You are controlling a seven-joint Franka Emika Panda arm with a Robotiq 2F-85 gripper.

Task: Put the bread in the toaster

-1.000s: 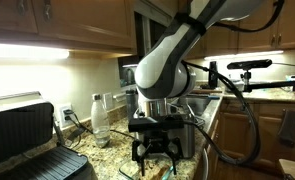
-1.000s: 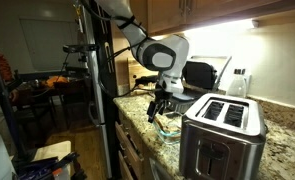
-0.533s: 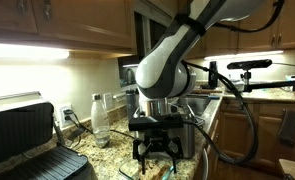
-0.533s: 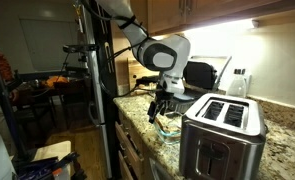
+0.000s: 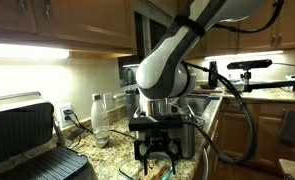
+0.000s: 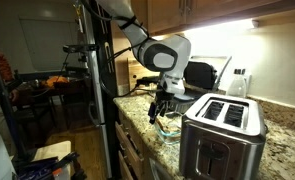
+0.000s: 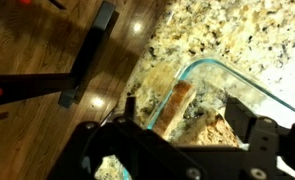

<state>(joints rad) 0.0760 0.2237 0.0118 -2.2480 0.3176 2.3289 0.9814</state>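
The toaster (image 6: pixel 222 130), a brushed steel box with two top slots, stands on the granite counter in an exterior view. A tan bread slice (image 7: pixel 172 105) stands on edge inside a clear glass dish (image 7: pixel 230 77), with another light-brown piece (image 7: pixel 222 128) beside it. My gripper (image 7: pixel 187 112) is open and hovers just above the dish, with its fingers on either side of the slice. In both exterior views the gripper (image 5: pixel 155 152) (image 6: pixel 159 108) points down over the dish, a short way from the toaster. Whether the fingers touch the bread is unclear.
A black-and-silver contact grill (image 5: pixel 22 140) stands open at one end of the counter. A clear bottle (image 5: pixel 99 120) stands by the wall. The counter edge (image 7: pixel 137 70) and wood floor (image 7: pixel 47 50) lie next to the dish. A camera stand (image 6: pixel 87 70) rises beside the counter.
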